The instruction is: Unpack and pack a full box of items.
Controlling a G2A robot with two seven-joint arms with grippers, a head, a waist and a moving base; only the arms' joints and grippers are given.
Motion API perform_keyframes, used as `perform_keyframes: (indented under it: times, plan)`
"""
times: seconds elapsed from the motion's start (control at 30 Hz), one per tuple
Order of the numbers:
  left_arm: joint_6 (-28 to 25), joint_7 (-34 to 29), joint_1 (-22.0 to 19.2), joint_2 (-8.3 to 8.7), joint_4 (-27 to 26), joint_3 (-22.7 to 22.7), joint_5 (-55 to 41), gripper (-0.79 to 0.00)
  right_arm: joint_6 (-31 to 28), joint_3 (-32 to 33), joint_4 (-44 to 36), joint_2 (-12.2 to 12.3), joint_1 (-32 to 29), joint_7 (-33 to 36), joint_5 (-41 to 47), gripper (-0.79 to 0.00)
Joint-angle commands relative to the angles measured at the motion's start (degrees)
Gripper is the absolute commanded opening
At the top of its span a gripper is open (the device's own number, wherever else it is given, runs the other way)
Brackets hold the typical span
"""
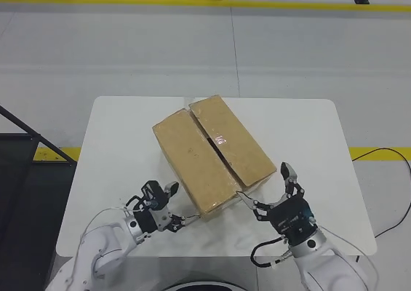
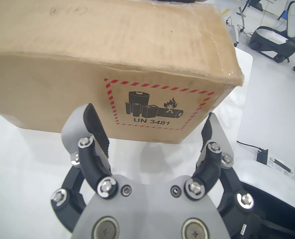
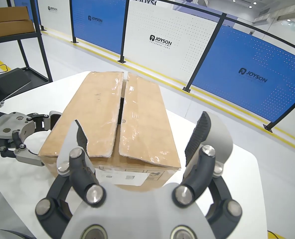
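Note:
A brown cardboard box lies slantwise in the middle of the white table. Its two top flaps are down, with a narrow dark slit between them. My left gripper stands open at the box's near left corner, facing the side wall with the battery warning label; its fingers do not touch the cardboard. My right gripper is open at the near right corner, just above the end of the box. The left gripper is also visible beside the box. Neither gripper holds anything.
A dark cart stands close to the table's left side. A black cable runs over the floor on the right. Bare table lies to the right of the box and behind it.

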Motion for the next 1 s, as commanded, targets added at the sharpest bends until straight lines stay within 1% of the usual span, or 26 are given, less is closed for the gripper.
perform_keyframes:
  times: [0.0, 0.13, 0.27, 0.43, 0.73, 0.87, 0.97]
  plan:
    - [-1.65, 1.07, 0.39, 0.21, 0.21, -0.82, -0.49, 0.0, 0.0, 0.0, 0.0, 0.0, 0.0, 0.01, 0.01, 0.0]
    - [-4.95, 2.95, 0.59, 0.49, 0.98, -1.45, -2.1, 0.0, 0.25, 0.0, 0.12, -0.03, 0.09, -0.15, 0.45, 0.0]
    - [-8.98, 3.58, -0.01, 0.72, 1.53, -0.91, -3.16, 0.0, 2.74, 0.71, 1.65, -0.3, 0.3, -0.68, 5.09, 0.0]
    - [-13.18, 3.51, -0.58, 1.03, 1.65, 0.3, -1.67, 0.0, 3.87, 2.26, 2.23, -0.41, -0.68, -1.69, 9.63, 0.0]
    - [-12.82, 2.58, -2.96, 0.96, 2.65, 3.45, -1.85, 0.0, 3.29, 4.41, 2.52, -0.44, -2.83, -3.36, 15.23, 0.0]
    - [-12.62, 1.8, -4.27, 0.89, 3.2, 4.9, -2.24, 0.0, 1.46, 5.15, 2.49, -0.42, -3.24, -3.54, 18.77, 0.0]
    - [-12.49, 1.32, -5.27, 0.84, 3.64, 5.93, -2.6, 0.0, -0.98, 5.84, 2.74, -0.39, -3.57, -3.72, 23.57, 0.0]
